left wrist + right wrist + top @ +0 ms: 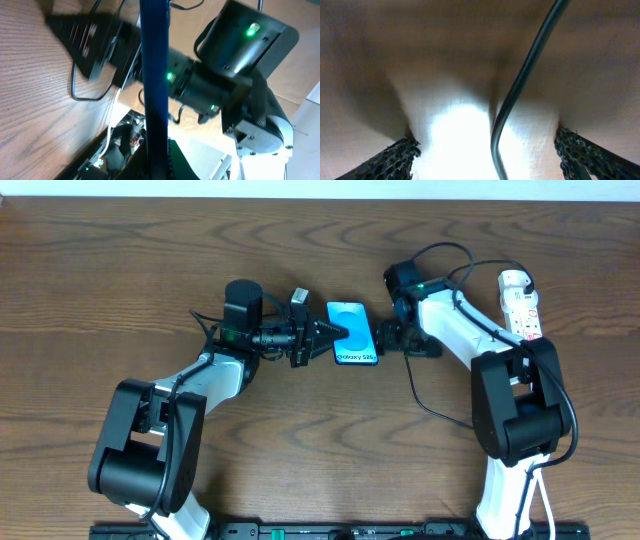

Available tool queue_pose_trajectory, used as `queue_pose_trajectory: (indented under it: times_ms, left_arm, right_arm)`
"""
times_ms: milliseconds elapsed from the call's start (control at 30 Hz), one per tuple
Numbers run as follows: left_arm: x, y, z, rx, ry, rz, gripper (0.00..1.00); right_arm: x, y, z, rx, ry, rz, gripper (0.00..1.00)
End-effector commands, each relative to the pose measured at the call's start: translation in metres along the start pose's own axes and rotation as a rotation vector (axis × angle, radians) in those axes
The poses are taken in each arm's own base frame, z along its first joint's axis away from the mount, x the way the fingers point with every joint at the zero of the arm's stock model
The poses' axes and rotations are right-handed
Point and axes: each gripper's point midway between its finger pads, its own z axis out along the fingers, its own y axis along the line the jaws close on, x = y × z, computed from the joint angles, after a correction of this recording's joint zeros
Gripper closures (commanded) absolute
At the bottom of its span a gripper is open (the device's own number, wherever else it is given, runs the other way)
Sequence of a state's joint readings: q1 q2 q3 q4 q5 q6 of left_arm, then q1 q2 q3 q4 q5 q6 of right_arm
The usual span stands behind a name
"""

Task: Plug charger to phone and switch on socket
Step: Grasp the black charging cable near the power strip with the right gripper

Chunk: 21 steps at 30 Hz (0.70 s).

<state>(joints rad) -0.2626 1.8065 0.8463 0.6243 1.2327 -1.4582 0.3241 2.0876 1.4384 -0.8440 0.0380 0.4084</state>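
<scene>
Phone (352,332), screen lettered "Galaxy S25+", mid-counter (120,260), your left hand (330,332) clenched on its left edge. Right hand (487,152) released at its right edge, charger (520,90) loose between the fingers (400,152); plug seating hidden, so a nudge could pull it free. Socket (522,305) well right of phone, markings unreadable.

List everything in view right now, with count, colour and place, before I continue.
phone: one, bright blue screen, mid-table.
charger: one, thin black cable, close in front of the right wrist camera.
socket: one, white strip with red marks, right side of the table.
table: one, brown wood, under everything.
left gripper: one, black, shut on the phone's left edge.
right gripper: one, black, open, beside the phone's right edge, with the charger running between its jaws.
</scene>
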Motion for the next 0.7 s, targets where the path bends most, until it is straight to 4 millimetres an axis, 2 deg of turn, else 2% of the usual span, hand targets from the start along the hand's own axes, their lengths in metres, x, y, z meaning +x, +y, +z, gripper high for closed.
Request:
queue_pose_trajectory:
  times_ms: [0,133,333,400,433,500,600,667]
  left_arm:
    - [0.004,-0.014,-0.001,0.019,0.034,0.063,0.93]
    - [0.004,-0.014,-0.001,0.019,0.034,0.063,0.93]
    - [0.004,-0.014,-0.001,0.019,0.034,0.063,0.93]
    - [0.004,-0.014,-0.001,0.019,0.034,0.063,0.93]
    - [0.004,-0.014,-0.001,0.019,0.034,0.063,0.92]
    - [0.004,-0.014,-0.001,0.019,0.034,0.063,0.92]
    - [0.004,-0.014,-0.001,0.019,0.034,0.063,0.93]
    - [0.004,-0.014,-0.001,0.019,0.035,0.063,0.92]
  right_arm:
    - [-0.015,-0.026,0.025,0.06,-0.032,0.166,0.17]
    - [-0.036,-0.033,0.025,0.028,-0.099,0.251,0.33]
    - [-0.05,-0.036,0.024,0.011,-0.146,0.269,0.43]
    - [-0.055,-0.035,0.023,0.002,-0.164,0.27,0.48]
    - [-0.056,-0.034,0.023,-0.002,-0.17,0.27,0.55]
    - [-0.055,-0.03,0.023,-0.004,-0.167,0.263,0.6]
    - [-0.051,-0.023,0.024,-0.003,-0.162,0.244,0.61]
    - [-0.047,-0.02,0.027,0.001,-0.156,0.233,0.66]
